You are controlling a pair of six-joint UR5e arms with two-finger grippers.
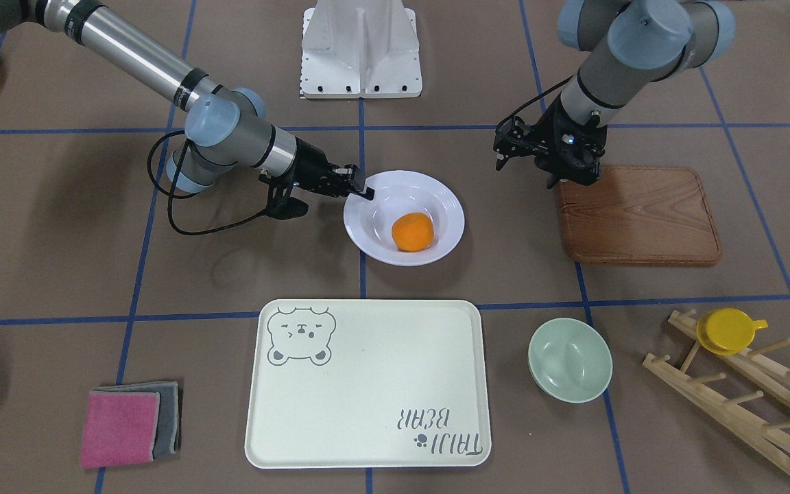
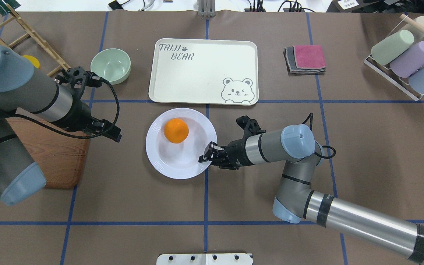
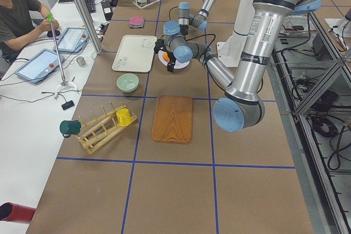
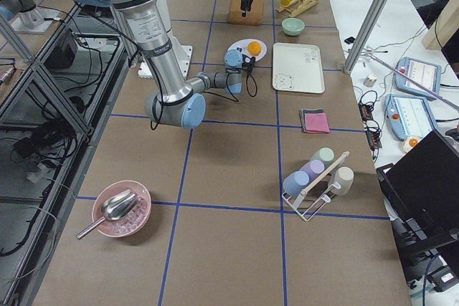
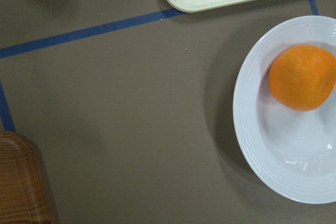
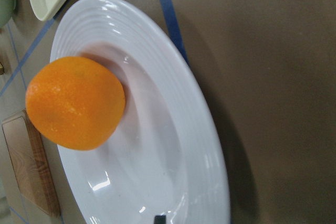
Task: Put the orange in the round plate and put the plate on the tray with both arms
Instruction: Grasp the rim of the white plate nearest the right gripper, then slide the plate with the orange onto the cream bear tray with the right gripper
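Observation:
The orange (image 1: 412, 231) lies inside the white round plate (image 1: 374, 237), which rests on the table just behind the cream bear tray (image 1: 367, 384). The tray holds nothing. My right gripper (image 1: 361, 182) lies low and sideways at the plate's rim, jaws apart, with one fingertip (image 6: 157, 217) over the rim; the orange (image 6: 75, 103) is large in its wrist view. My left gripper (image 1: 573, 180) hovers open over bare table beside the wooden board, well clear of the plate (image 5: 247, 129). Overhead, the right gripper (image 2: 207, 154) touches the plate edge (image 2: 160, 162) and the left gripper (image 2: 109, 133) is apart from it.
A brown wooden board (image 1: 642, 219) lies under the left arm. A pale green bowl (image 1: 570, 360) sits beside the tray, with a wooden rack and yellow lidded cup (image 1: 727, 329) beyond it. Folded pink and grey cloths (image 1: 127, 425) lie on the tray's other side. A person sits beside the table (image 3: 16, 15).

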